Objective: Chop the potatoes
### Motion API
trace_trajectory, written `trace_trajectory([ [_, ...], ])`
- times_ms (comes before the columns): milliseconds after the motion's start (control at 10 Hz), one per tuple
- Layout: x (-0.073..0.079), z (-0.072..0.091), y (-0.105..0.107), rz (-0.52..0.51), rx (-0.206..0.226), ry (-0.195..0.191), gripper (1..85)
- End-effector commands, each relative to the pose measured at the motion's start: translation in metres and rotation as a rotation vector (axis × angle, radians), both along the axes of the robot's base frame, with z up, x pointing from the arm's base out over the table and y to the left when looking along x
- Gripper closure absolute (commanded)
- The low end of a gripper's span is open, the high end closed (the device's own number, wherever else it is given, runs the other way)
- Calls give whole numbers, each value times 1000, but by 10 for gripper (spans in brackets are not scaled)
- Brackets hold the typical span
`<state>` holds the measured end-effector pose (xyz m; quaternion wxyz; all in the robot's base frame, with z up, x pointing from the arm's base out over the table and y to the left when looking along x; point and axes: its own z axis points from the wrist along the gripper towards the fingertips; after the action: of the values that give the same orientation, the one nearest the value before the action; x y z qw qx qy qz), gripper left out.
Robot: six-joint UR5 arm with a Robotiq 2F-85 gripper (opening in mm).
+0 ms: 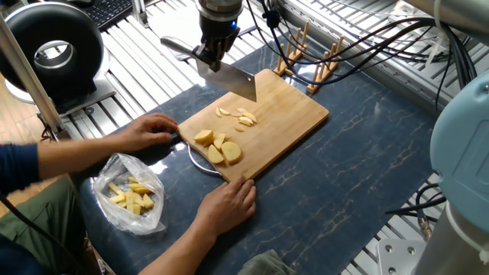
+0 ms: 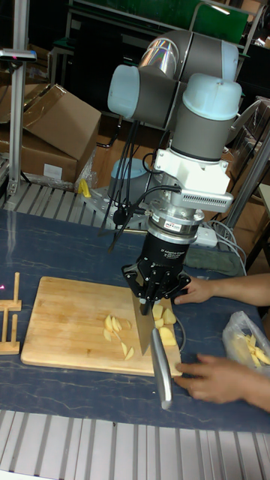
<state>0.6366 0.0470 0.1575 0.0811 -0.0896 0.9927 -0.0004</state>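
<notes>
Pale wood board [image 1: 276, 114] – shiny metal cleaver [image 1: 229, 76]

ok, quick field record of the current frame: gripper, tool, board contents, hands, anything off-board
gripper: shut on steel cleaver, raised above board
board: bamboo cutting board
thin potato slices: mid-board
thick potato chunks: near board edge
person's hands: both at the near board edges
off-board: clear plastic bag of yellow pieces; wooden rack

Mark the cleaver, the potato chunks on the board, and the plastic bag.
cleaver [image 1: 233, 79]: fixed view, middle of the flat blade.
potato chunks [image 1: 218, 148]: fixed view, centre of the group near the board's front edge.
plastic bag [image 1: 130, 195]: fixed view, clear plastic over the yellow pieces.
</notes>
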Motion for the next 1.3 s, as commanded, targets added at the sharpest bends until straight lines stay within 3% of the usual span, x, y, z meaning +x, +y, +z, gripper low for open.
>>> trace_trajectory([
  [0, -2, 0, 3, 7, 6, 4, 847],
  [1200, -2, 3, 5, -4, 21, 3, 847],
])
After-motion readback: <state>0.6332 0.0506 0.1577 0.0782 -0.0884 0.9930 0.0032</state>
